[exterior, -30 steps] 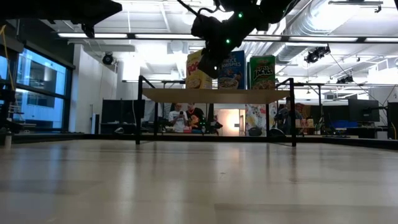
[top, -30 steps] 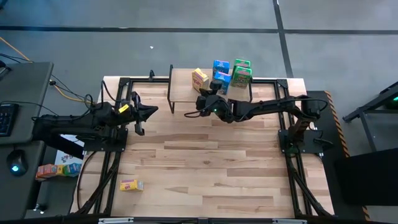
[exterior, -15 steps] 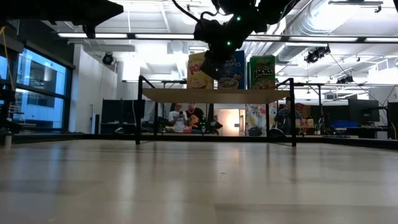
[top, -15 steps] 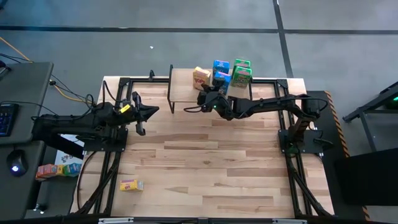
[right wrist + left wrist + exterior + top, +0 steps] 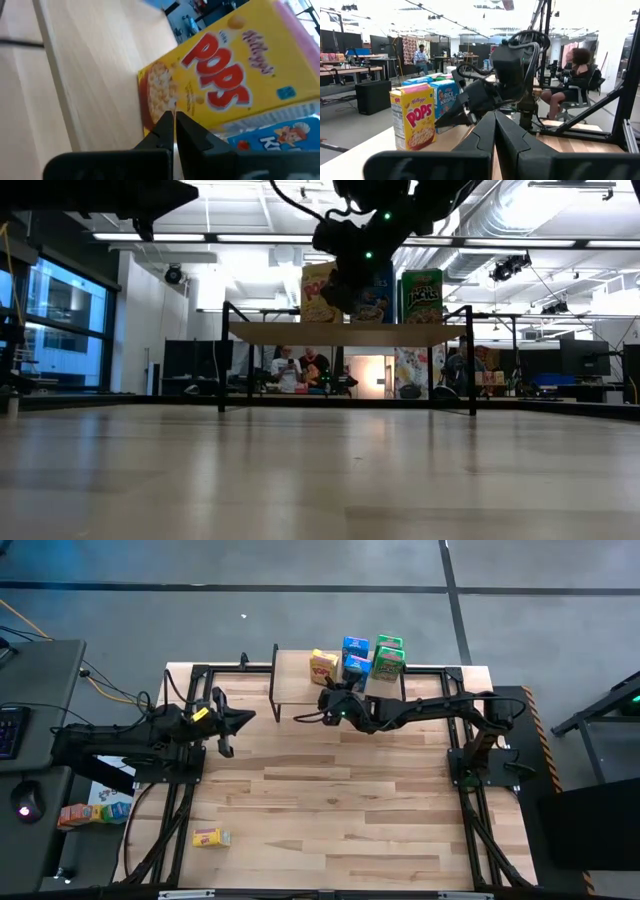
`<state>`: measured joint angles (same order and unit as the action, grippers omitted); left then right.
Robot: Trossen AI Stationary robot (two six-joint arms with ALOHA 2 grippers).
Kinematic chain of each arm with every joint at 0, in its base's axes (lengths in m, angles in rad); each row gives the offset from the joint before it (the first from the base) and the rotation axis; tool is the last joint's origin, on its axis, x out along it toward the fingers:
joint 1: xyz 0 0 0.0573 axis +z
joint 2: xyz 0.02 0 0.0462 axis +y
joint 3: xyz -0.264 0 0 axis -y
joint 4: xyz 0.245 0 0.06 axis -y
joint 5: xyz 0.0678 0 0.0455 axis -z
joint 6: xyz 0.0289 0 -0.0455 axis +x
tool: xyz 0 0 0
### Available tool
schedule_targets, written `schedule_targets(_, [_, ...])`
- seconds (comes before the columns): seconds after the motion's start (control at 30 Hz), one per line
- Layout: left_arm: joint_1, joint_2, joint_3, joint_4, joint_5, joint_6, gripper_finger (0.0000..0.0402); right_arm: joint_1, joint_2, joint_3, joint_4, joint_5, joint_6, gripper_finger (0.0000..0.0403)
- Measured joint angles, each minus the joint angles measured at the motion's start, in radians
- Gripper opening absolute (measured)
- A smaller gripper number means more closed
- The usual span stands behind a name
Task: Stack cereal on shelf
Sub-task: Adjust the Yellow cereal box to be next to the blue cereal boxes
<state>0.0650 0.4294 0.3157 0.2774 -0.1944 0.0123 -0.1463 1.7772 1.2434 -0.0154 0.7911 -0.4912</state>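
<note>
**Right arm reaching at the shelf with five boxes standing and one lying apart**

The wood-plank tabletop is carrying the whole scene, with both dark arms reaching over it. The shelf is standing at the table's far edge, its light wood top resting on thin black legs. The right arm is stretching across to it, and the right gripper is hovering at the shelf's front edge, just beside the upright yellow cereal box. In the right wrist view its two fingers are lying pressed together with nothing between them. The left gripper is waiting near the table's left side, well apart from the shelf; its fingers, too, are meeting in the left wrist view, holding nothing.

On the shelf, two green boxes are standing at the right, two blue boxes in the middle, and the yellow box at the left, close by the blue ones. A second yellow box is lying flat near the table's front left corner, far from the shelf.

Judging from their look, these miniature cartons are likely handling as light, thin-walled card: stiff enough along the edges, yet easily dented on the broad printed faces and readily tipped by a nudge. A hold across the two narrow sides, near mid-height, is probably serving best.
</note>
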Motion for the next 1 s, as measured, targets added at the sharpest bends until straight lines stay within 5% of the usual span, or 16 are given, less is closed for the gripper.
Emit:
schedule_targets(0.17, [0.000,0.000,0.000,0.014,0.000,0.002,0.0000,0.024,0.060,0.058,-0.015,0.044,-0.014,0.0000])
schedule_targets(0.47, [0.000,0.000,0.000,0.005,-0.003,0.019,0.0000,0.038,0.176,0.305,-0.337,0.119,0.061,0.0000])
schedule_targets(1.0, [0.000,0.000,0.000,0.007,-0.003,0.015,0.0000,-0.039,0.178,0.319,-0.422,0.040,0.208,0.0000])
